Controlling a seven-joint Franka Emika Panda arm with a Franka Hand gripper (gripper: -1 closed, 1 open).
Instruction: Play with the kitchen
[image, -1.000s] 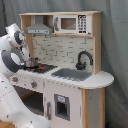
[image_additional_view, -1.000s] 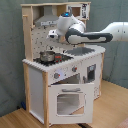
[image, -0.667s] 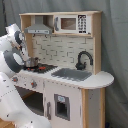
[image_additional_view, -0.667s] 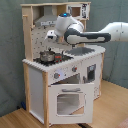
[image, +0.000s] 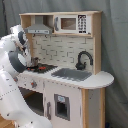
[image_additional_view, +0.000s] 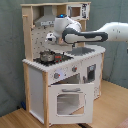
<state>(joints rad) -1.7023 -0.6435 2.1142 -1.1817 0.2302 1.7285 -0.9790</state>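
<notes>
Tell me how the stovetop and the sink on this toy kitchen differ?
The stovetop is black with red rings; the sink is a grey basin. The stovetop carries a small pot; the sink has a black faucet behind it. In the first exterior view, the stovetop lies left of the sink. Both share one countertop.

You see the kitchen (image_additional_view: 62, 85) standing on a wooden floor (image_additional_view: 107, 107), its pale worktop (image: 102, 79) carrying the black-red hob (image: 42, 68) at the first exterior view's 9 o'clock side, a small pot (image_additional_view: 46, 56) on it, and the sink (image: 72, 74) with black faucet (image: 82, 60) beside.
</notes>
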